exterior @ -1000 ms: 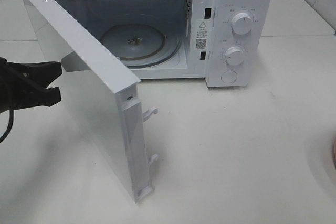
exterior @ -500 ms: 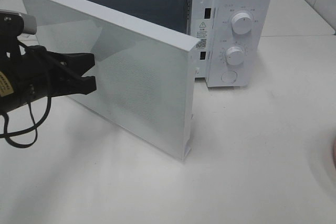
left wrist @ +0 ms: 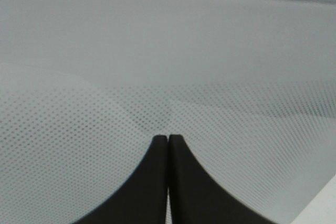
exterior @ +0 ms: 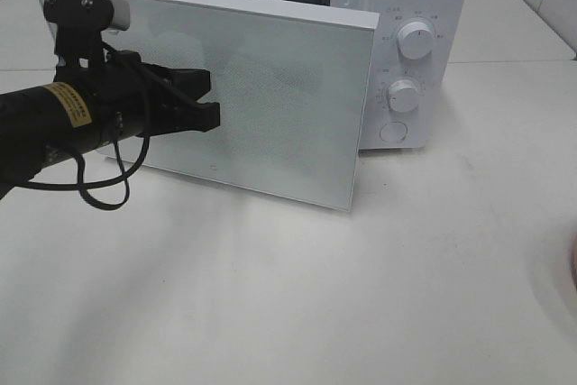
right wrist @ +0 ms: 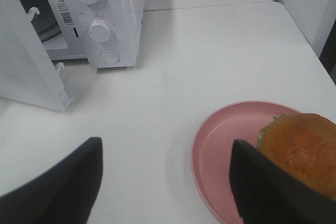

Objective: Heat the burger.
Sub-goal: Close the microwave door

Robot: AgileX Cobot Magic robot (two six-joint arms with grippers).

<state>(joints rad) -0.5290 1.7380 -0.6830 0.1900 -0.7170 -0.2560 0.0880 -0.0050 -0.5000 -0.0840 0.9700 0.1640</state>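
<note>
While the microwave [exterior: 397, 51] door [exterior: 270, 105] stands ajar, the left hand [exterior: 213, 101], pinched together, touches its glass; the burger [right wrist: 299, 148] sits on a pink plate [right wrist: 220, 150] on the bench [exterior: 406, 277], just beside the spread right hand [right wrist: 165, 182]. Door-frame label unreadable.

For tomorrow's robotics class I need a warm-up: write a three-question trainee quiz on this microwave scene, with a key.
1. True or false: the golden-brown domed burger is inside the white microwave oven.
2. What presses on the microwave's frosted white door?
A. the shut left gripper
B. the open right gripper
C. nothing
3. Fill in: the burger rests on a round ____ plate.

Key:
1. False; it sits on the plate, out on the white table.
2. A
3. pink
</note>
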